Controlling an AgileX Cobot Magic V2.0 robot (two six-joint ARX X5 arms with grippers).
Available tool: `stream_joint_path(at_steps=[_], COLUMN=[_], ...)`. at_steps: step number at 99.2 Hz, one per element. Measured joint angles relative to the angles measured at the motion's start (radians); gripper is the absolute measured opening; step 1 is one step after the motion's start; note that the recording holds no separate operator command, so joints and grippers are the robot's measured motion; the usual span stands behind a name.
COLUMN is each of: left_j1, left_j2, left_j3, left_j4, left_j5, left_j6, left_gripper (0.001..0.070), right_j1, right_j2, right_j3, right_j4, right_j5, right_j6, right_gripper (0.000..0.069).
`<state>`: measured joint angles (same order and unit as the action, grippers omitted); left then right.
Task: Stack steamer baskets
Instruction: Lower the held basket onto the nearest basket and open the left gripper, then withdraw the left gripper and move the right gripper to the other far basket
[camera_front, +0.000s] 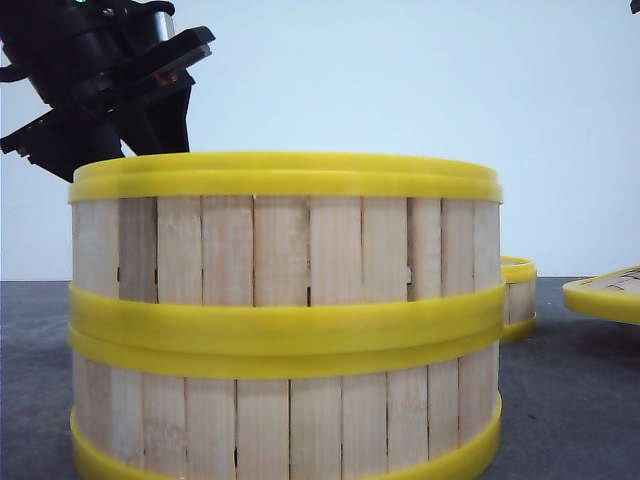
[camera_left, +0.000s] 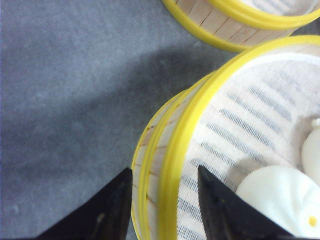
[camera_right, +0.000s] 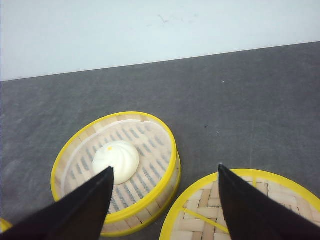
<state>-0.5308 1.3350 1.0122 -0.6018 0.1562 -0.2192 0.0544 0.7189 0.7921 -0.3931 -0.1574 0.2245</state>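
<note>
In the front view, two steamer baskets stood one on the other close to the camera: the top basket sat squarely on the bottom basket, their yellow bands meeting. The left gripper hung over the far left of the top rim. Behind the stack on the right a third basket peeped out, and the lid lay farther right on the grey table.

In the left wrist view, the left gripper's fingers straddled the top basket's wall, one inside and one outside, with a gap showing on each side, so they stood parted and gripped nothing. White buns lay on the slatted floor inside.

In the right wrist view, the right gripper was spread wide and empty above the table, the third basket with one bun ahead of it and the woven lid just beside that basket.

The step in hand appeared to be the left arm letting go of the basket it had set on the stack, though the contact was hard to judge at this angle. The next move would call for lifting that arm clear, then taking the third basket by its wall and setting it level on the stack.
</note>
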Motion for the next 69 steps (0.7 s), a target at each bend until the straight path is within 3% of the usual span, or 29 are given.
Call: stream_joint_path(at_steps=[21, 35, 54, 69], left_j1=[0.0, 0.0, 0.0, 0.0], left_j2=[-0.02, -0.148, -0.358, -0.493], left_j3=[0.0, 0.0, 0.0, -0.009], left_j4=[0.072, 0.137, 0.163, 0.133], left_j5=[-0.002, -0.011, -0.088, -0.186], left_j6=[-0.006, -0.006, 0.005, 0.029], left_gripper=[0.0269, 0.0276, 0.0276, 0.0276], right_j1=[0.008, 0.023, 0.037, 0.058], right_j2=[0.014, 0.072, 0.203, 0.347], right_j3=[0.0, 0.0, 0.041, 0.132], right_j4=[-0.002, -0.002, -0.01, -0.006], right_j5=[0.0, -0.005, -0.027, -0.026], right_j6=[0.0, 0.001, 0.004, 0.004], right_gripper=[0.0408, 0.0408, 0.0408, 0.0408])
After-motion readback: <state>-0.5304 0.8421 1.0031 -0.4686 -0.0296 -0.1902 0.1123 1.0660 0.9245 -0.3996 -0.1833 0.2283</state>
